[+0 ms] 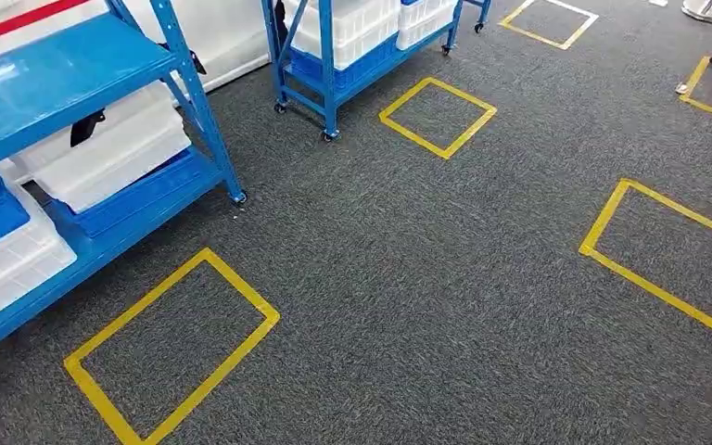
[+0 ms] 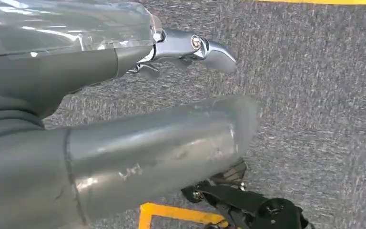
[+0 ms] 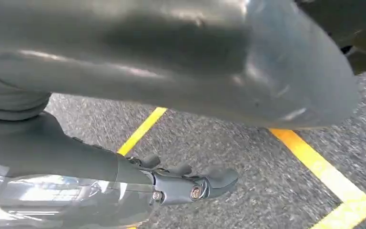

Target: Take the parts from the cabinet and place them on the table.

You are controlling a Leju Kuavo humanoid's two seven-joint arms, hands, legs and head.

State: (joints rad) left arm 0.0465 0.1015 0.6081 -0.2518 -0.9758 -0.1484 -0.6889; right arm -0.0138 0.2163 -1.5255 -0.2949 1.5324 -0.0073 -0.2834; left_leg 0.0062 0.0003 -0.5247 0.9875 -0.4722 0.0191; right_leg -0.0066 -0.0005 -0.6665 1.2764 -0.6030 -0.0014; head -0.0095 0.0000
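Both the left robot hand and right robot hand hang empty, fingers apart, so approach the blue cabinet at ten o'clock squarely before reaching.

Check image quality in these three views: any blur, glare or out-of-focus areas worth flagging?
Head view: evenly lit and sharp, with glare on the blue shelf top. Left wrist view: the thick thumb of the left hand is soft and close to the lens, the carpet slightly smeared, reflections on the clear cover. Right wrist view: the thumb of the right hand is a dark, out-of-focus mass; the yellow tape looks blurred.
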